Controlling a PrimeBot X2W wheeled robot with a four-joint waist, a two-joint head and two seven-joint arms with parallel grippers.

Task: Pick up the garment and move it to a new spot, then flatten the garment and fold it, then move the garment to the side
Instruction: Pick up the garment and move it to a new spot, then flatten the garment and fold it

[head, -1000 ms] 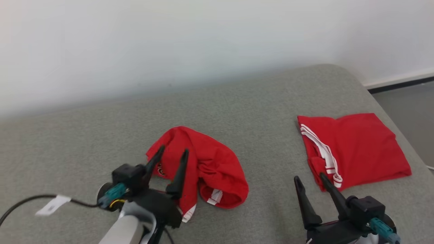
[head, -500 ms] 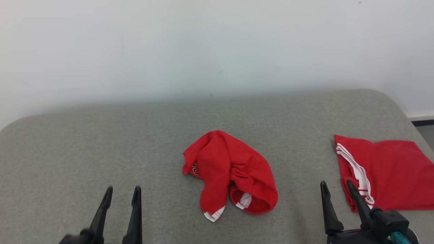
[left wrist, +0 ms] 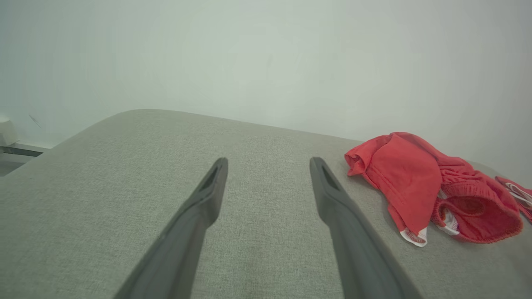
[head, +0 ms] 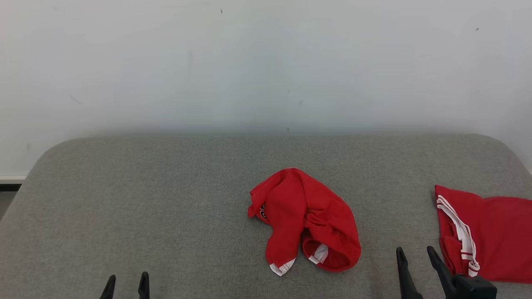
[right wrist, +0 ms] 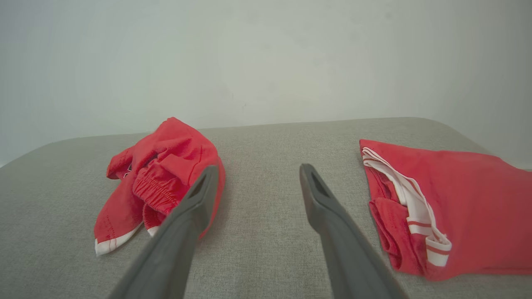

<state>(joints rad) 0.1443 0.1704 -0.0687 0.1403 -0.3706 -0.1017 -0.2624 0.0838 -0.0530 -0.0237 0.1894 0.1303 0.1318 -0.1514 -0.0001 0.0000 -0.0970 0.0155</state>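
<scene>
A grey cushion (head: 166, 199) is spread across the lower frame, and a folded garment (head: 494, 232) is laid at its right edge, seemingly set aside as done. The crumpled garment (head: 307, 220) is heaped at lower centre. The left gripper (head: 127, 277) and right gripper (head: 415, 250) are held open and empty at the bottom edge, likely readied for pickup.

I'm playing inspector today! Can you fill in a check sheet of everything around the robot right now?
Surface: grey padded surface, two garments lie on it.
Job's things: crumpled red garment in the middle, not held.
Clutter: folded red garment with white stripes, flat at the right.
Hands: left hand open, empty; right hand open, empty, near the folded one, not touching.
Cables: nothing seen.
Surroundings: pale wall behind.
</scene>
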